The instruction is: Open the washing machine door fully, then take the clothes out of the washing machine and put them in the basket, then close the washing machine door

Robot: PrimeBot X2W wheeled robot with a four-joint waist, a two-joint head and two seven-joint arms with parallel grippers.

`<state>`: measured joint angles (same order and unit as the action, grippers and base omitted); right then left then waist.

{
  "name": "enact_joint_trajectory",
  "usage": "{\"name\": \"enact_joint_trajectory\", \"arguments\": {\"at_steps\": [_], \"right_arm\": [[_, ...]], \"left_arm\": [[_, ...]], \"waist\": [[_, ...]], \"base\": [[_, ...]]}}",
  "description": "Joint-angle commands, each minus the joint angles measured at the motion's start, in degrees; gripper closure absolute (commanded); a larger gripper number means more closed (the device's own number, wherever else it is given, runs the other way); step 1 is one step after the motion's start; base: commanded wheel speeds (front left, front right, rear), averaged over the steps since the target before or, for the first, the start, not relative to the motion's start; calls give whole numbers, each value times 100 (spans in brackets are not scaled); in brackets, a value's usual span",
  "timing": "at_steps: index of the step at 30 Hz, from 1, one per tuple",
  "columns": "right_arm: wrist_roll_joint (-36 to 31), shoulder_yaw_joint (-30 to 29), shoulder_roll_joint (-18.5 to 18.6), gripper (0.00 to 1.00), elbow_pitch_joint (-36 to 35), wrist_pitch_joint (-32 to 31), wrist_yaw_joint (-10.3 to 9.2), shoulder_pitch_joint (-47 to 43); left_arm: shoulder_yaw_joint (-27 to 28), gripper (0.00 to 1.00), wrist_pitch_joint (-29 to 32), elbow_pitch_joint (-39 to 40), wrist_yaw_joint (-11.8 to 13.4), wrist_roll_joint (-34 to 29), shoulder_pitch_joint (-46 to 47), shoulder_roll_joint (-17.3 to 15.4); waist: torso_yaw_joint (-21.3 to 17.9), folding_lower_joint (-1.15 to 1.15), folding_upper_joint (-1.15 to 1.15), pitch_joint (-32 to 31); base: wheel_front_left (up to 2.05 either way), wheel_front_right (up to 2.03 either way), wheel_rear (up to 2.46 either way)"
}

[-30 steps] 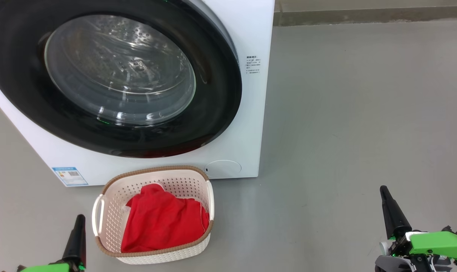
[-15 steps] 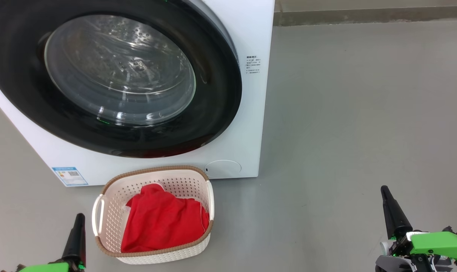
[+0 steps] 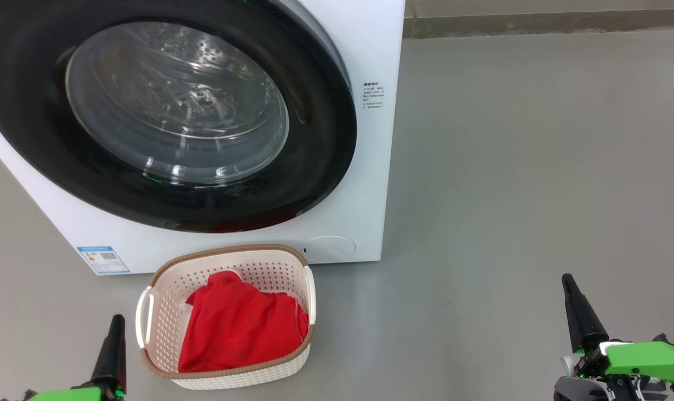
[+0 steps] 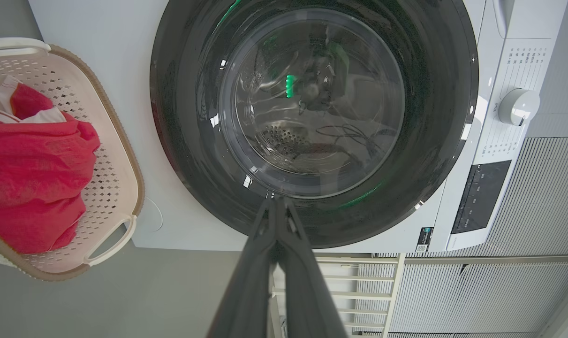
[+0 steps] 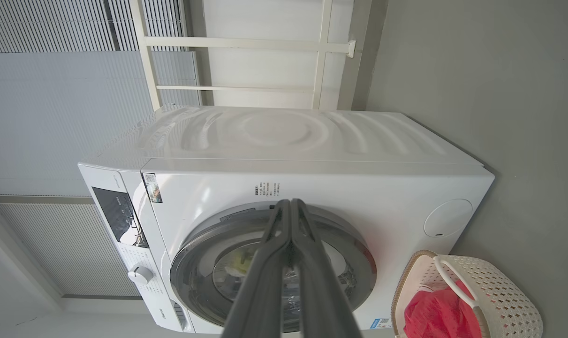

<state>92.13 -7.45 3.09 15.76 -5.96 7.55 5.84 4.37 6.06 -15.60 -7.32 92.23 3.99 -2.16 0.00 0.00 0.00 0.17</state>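
Note:
The white washing machine (image 3: pixel 364 167) fills the upper left of the head view, and its black-rimmed round door (image 3: pixel 325 139) lies flat against the front, closed. Through the glass only the steel drum shows. On the floor in front stands the cream basket (image 3: pixel 164 289) with the red clothes (image 3: pixel 242 328) piled inside. My left gripper (image 3: pixel 116 322) is shut and holds nothing, low at the left beside the basket. Far off at the lower right my right gripper (image 3: pixel 566 279) is shut with nothing in it. The wrist views show the door (image 4: pixel 429 117), the basket (image 5: pixel 504 291), the clothes (image 4: pixel 30 169) and both pairs of fingers pressed together.
Grey floor (image 3: pixel 509 167) stretches to the right of the machine. A control panel with a dial (image 4: pixel 518 105) sits at the machine's top. Slatted wall panels and a white frame (image 5: pixel 246 65) stand behind the machine.

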Motion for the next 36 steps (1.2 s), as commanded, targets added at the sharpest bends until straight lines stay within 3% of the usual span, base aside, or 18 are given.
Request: {"name": "enact_joint_trajectory", "arguments": {"at_steps": [1, 36], "right_arm": [[28, 123, 3, 100, -175, -29, -6, 32], [16, 108, -7, 100, -174, -41, -6, 33]], "left_arm": [[201, 100, 31, 154, -16, 6, 219, -86], [210, 100, 39, 154, -17, -2, 220, -80]], "waist": [[0, 0, 0, 0], [0, 0, 0, 0]], "base": [[0, 0, 0], [0, 0, 0]]}}
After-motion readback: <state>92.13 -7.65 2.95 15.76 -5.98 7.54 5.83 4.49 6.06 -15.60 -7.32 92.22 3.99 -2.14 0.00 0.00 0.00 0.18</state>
